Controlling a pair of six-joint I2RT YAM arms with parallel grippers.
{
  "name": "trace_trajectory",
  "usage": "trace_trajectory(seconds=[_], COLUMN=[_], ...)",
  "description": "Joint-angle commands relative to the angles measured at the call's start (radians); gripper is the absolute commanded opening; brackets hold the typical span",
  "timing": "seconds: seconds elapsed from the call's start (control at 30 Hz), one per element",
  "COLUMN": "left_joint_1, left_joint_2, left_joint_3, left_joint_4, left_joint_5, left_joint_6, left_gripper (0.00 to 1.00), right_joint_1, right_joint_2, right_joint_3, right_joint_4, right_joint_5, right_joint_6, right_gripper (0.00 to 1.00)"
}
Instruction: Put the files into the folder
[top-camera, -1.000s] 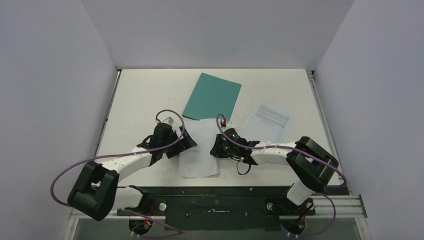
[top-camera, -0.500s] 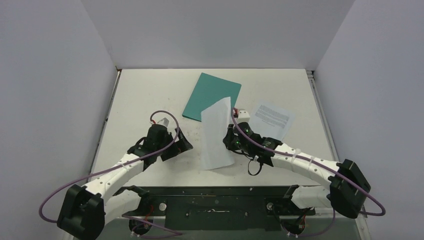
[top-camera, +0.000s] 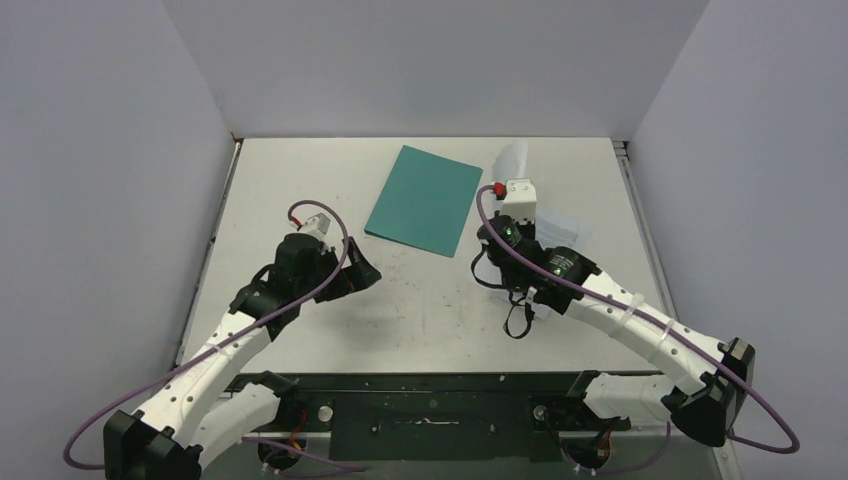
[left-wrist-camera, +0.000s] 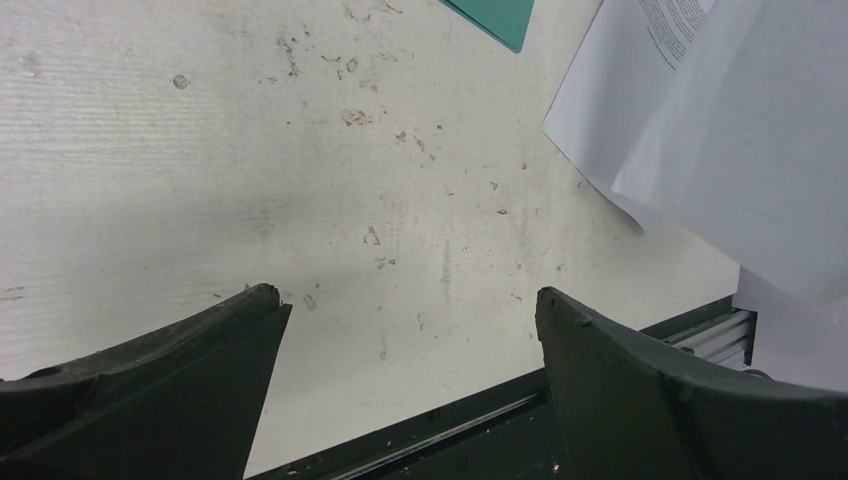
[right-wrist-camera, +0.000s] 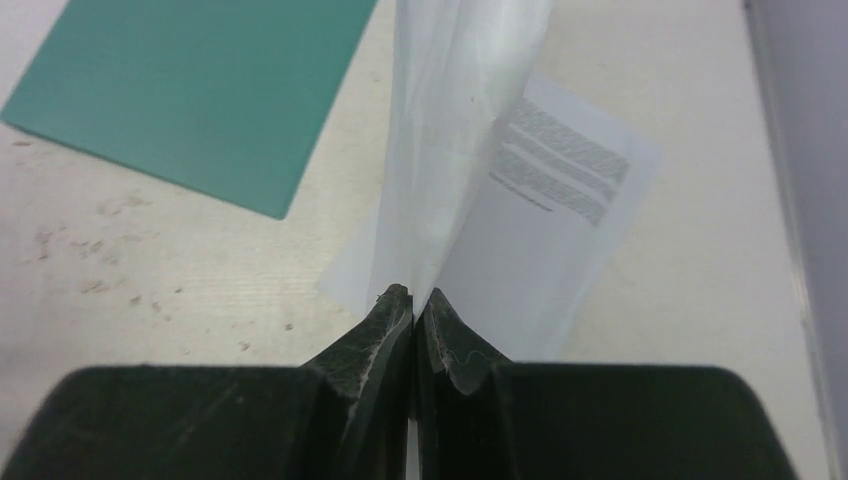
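1. The right end effector (right-wrist-camera: 412, 300) has its two dark fingers pressed together about midway along the right side edge of a white sheet (right-wrist-camera: 450, 130). The sheet hangs from the pinch, draping to both the far and near sides of the fingers.
2. The left end effector (left-wrist-camera: 408, 298) is spread wide with nothing in it. It hovers above bare worktop (top-camera: 300, 180), well apart from the folder.
3. The folder (top-camera: 425, 200) lies flat and closed at the far middle of the worktop. A printed sheet (right-wrist-camera: 560, 230) lies flat just to its right, under the raised sheet.
4. Risk: the pinch catches only a narrow strip of one edge. The limp paper could slide out, or crease where the fingers bite.
5. Risk: the folder is closed, so the sheet has nowhere to go in. Pushed against the shut cover, it would likely buckle, or shove the light folder across the worktop.
6. Risk: the hanging sheet could brush the printed sheet below and drag it out of place.
7. Materials: the held sheet is thin, slightly translucent and floppy. The printed sheet is matte white with blocks of small black text.
8. The folder is a teal-green card rectangle with crisp corners. It looks stiffer than the paper.
9. The worktop is pale, hard and scuffed with small dark marks.
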Motion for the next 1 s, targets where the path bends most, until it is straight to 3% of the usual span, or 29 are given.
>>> trace_trajectory(seconds=[0.0,0.33,0.63,0.8,0.97], left_joint_1=[-0.002,-0.002,-0.003,-0.002,-0.004], left_joint_2=[-0.028,-0.038,-0.073,-0.093,-0.105], left_joint_3=[0.071,0.100,0.097,0.084,0.076], left_joint_4=[-0.059,-0.102,-0.140,-0.155,-0.160], left_joint_5=[-0.017,-0.015,-0.022,-0.021,-0.018], left_joint_6=[0.068,0.134,0.167,0.179,0.184], left_gripper=[0.96,0.97,0.97,0.96,0.96], right_joint_1=[-0.011,-0.068,-0.145,-0.160,-0.177], right_joint_2=[0.063,0.328,0.576,0.715,0.792], right_joint_3=[0.106,0.254,0.264,0.307,0.333], right_joint_4=[-0.203,-0.470,-0.421,-0.368,-0.306], right_joint_5=[0.297,0.574,0.587,0.540,0.482], right_joint_6=[-0.055,0.022,0.036,0.016,-0.024], right_gripper=[0.06,0.06,0.06,0.14,0.36])
